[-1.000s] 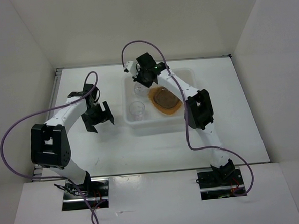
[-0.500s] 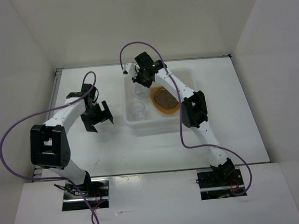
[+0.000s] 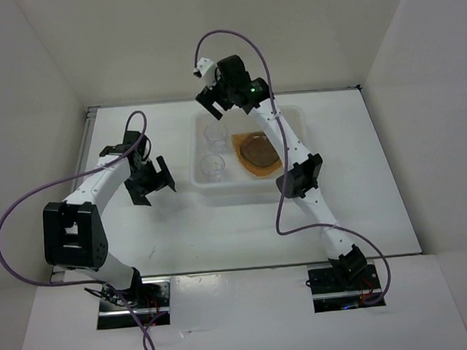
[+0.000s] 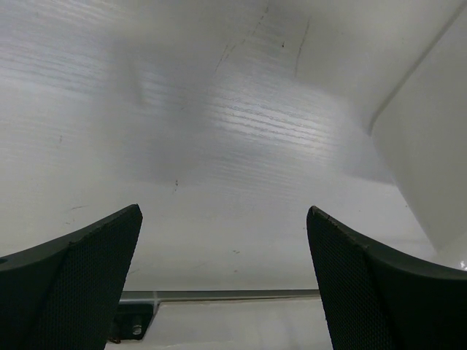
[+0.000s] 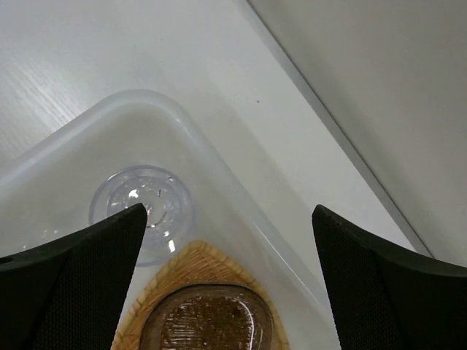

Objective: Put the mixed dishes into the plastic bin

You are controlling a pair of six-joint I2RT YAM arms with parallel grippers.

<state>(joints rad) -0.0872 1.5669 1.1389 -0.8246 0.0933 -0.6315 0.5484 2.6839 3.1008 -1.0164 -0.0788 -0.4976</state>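
The plastic bin (image 3: 290, 120) stands at the table's middle back. Inside it lie an orange ribbed plate (image 3: 245, 164) with a grey-brown saucer (image 3: 260, 150) on top, and two clear glass cups (image 3: 213, 134) (image 3: 212, 167) at the left. In the right wrist view the plate (image 5: 191, 261), saucer (image 5: 208, 324) and one cup (image 5: 143, 208) sit in the bin (image 5: 219, 197). My right gripper (image 3: 215, 95) hangs open above the bin's back left corner, holding nothing. My left gripper (image 3: 151, 184) is open over the bare table left of the bin.
White walls enclose the table on three sides. A metal strip (image 4: 219, 295) runs along the table's edge in the left wrist view. Purple cables loop from both arms.
My right gripper has opened, let go of a glass cup into the bin's back left, and risen up and back. The left arm has barely moved.
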